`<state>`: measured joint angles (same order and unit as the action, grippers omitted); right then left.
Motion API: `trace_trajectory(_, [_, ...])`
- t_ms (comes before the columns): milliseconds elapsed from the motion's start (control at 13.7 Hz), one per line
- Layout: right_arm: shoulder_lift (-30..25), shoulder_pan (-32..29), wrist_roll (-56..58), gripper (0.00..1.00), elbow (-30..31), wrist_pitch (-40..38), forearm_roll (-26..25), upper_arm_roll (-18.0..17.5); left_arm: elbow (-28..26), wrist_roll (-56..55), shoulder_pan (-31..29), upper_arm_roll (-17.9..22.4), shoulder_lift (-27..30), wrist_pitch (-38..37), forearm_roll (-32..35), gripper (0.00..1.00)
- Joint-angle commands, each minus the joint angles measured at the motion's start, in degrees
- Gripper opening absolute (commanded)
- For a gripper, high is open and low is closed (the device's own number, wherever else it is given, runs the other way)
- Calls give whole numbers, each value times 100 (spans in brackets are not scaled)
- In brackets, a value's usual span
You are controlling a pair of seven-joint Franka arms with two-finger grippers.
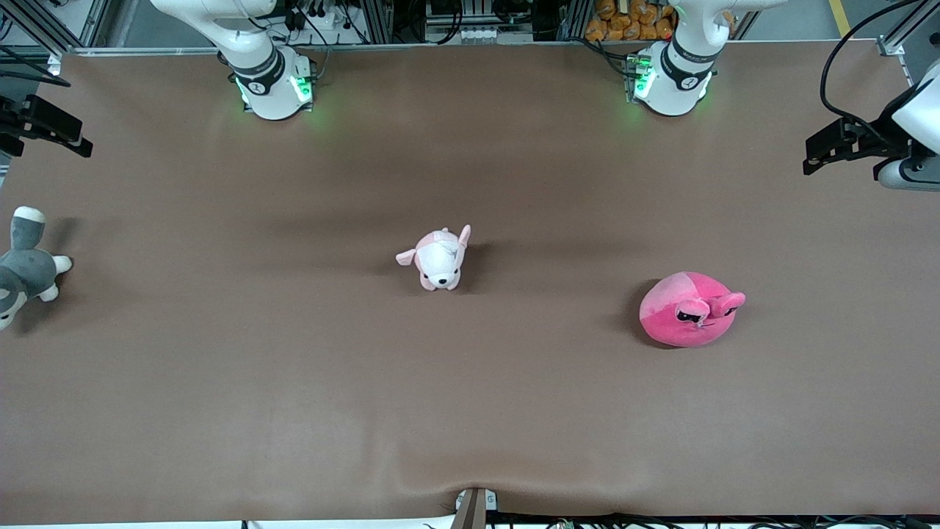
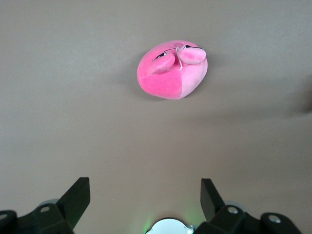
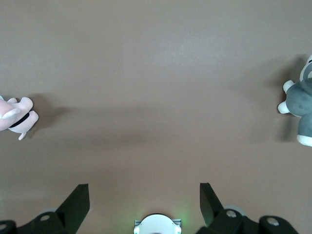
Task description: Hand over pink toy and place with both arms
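Front view: pink toy (image 1: 688, 309) is lying on the desk (image 1: 470, 411), toward the left arm's end.
Left wrist view: left gripper (image 2: 145, 195) is being held aloft, fingers (image 2: 78, 195) wide, empty.
Right wrist view: right gripper (image 3: 144, 195) is being held likewise, fingers (image 3: 78, 196) wide.

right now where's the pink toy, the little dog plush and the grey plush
pink toy (image 1: 687, 319): front view, on its round body below the eyes.
small pink-and-white dog plush (image 1: 439, 261): front view, on its white head.
grey-and-white plush (image 1: 26, 268): front view, on its grey body.
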<state>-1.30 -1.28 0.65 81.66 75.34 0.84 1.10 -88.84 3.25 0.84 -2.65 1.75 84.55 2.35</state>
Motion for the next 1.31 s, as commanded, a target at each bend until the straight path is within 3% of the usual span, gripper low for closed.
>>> trace_trajectory(0, [-19,-39,-48,100,-28,7,30,-57,24,-88,-31,-60,27,-70,73,100])
trace_trajectory(948, [104,-92,-39,100,-36,77,21,-39,16,-106,-4,-60,-25,-70,99,100])
trace_trajectory(1240, [104,-83,-39,100,-36,77,21,-39,7,-359,21,-51,-332,-123,72,100])
